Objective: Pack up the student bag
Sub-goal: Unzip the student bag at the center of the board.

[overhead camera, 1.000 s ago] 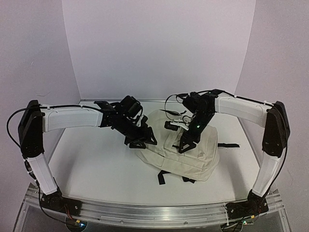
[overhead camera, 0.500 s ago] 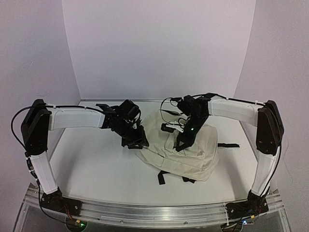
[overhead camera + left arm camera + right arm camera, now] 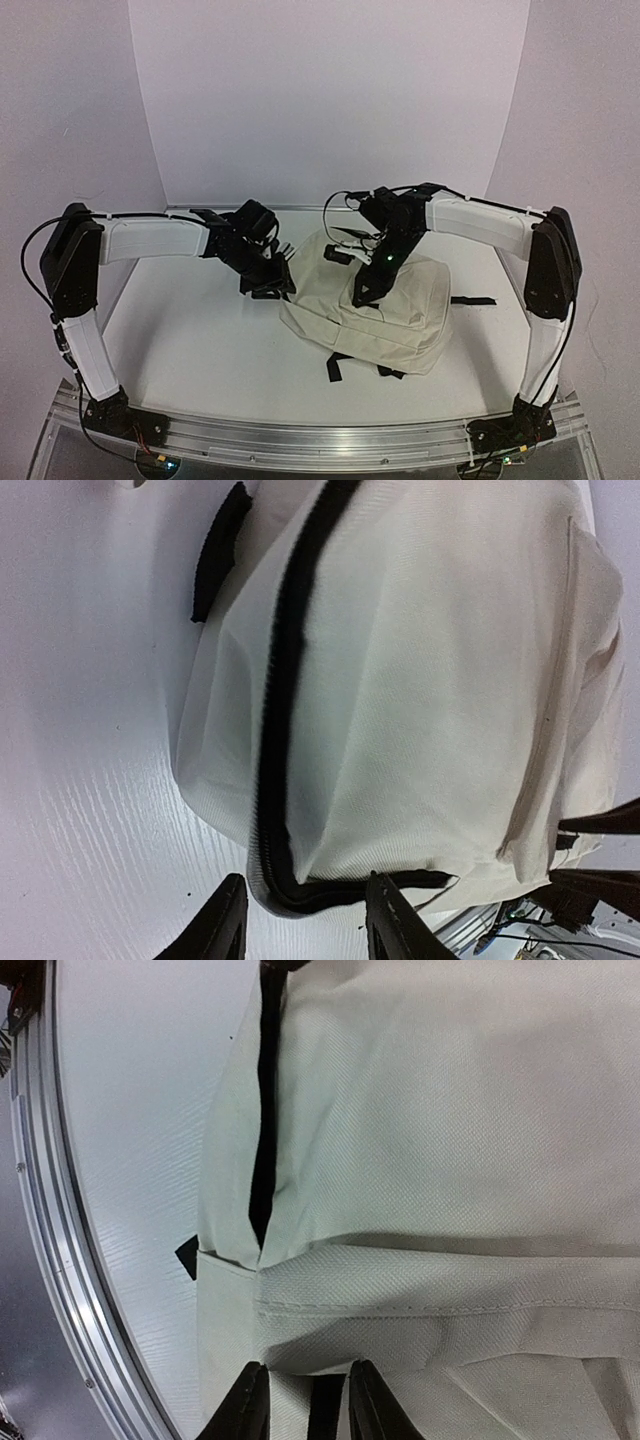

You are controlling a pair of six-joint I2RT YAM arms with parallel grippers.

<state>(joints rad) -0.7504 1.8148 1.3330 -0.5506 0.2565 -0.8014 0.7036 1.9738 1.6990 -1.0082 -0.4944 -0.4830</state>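
On the white table, right of centre: one large, soft, cream fabric student bag with black zippers and straps, lying flat.
We list the left claw at the bag's left edge, black fingers moderately apart either side of the zippered corner; whether it grips we cannot tell. The right claw is down at the bag's top face, fingers narrow with fabric between; a pinch we cannot confirm.
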